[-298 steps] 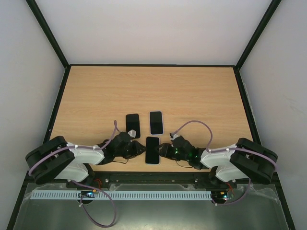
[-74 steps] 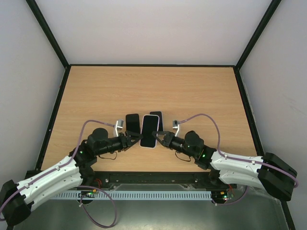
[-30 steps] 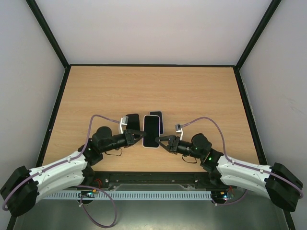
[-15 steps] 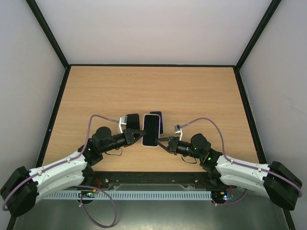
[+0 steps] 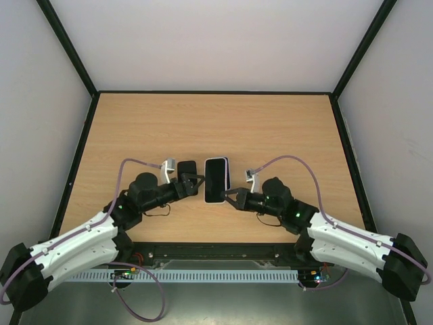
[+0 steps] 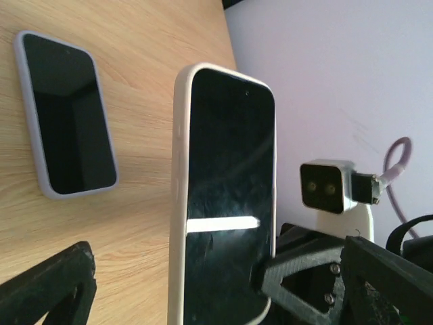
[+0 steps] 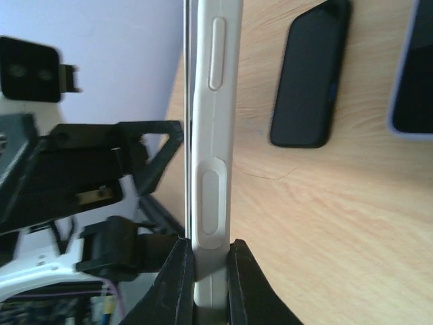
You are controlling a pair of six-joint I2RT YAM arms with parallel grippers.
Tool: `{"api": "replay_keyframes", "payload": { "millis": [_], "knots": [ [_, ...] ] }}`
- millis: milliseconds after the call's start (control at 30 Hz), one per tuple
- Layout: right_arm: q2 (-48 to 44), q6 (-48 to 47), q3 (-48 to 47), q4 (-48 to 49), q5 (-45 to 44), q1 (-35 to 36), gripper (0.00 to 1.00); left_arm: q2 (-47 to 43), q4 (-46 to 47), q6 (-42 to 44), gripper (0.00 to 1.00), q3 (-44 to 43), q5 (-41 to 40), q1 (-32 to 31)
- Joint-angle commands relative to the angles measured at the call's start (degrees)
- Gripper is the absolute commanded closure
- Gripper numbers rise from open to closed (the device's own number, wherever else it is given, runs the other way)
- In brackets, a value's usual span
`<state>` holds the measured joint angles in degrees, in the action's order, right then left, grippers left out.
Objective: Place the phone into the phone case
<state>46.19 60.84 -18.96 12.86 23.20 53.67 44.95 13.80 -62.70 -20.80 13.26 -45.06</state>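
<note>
Pale wooden table (image 5: pixel 284 128) carried 2 other handsets lying flat, a black phone (image 7: pixel 311 81) and a lilac-cased phone (image 6: pixel 64 122). Over the middle, the right gripper (image 5: pixel 231 197) was pinched shut on the near end of the phone (image 5: pixel 216 179), which sat inside its white phone case (image 7: pixel 211 122) and was lifted clear of the wood, probably to leave the left long side free. Just beside its left edge the left gripper (image 5: pixel 192 184) stood wide open, touching nothing, so the seating looked finished
</note>
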Motion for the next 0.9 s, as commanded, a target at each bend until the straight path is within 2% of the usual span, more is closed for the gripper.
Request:
{"api": "replay_keyframes", "payload": {
  "millis": [0,133,333,533,700,867],
  "knots": [
    [2.7,-10.5,-7.0,-10.4,-0.2,-4.0,0.98,-2.4,-11.8,4.3,0.01,-3.2,-4.8,0.3],
    [5.5,-14.4,-9.7,-15.8,0.3,-9.1,0.98,-4.1,-16.5,6.0,0.01,-3.9,-7.8,0.7],
    [13.3,-19.1,-12.7,-22.4,0.9,-18.3,0.98,-2.0,-21.4,10.6,0.01,-5.8,-7.1,3.2],
    [19.6,-21.7,-14.8,-24.1,0.6,-25.9,0.98,-1.3,-24.7,13.5,0.01,-7.1,-7.9,4.5],
    [24.5,-23.9,-15.8,-22.7,1.1,-30.3,0.98,-2.1,-23.0,12.9,0.01,-4.7,-6.9,5.3],
    [30.4,-24.3,-15.7,-22.0,2.1,-35.0,0.92,-1.9,-23.8,12.7,0.01,-4.2,-6.7,6.4]
  ]
}}
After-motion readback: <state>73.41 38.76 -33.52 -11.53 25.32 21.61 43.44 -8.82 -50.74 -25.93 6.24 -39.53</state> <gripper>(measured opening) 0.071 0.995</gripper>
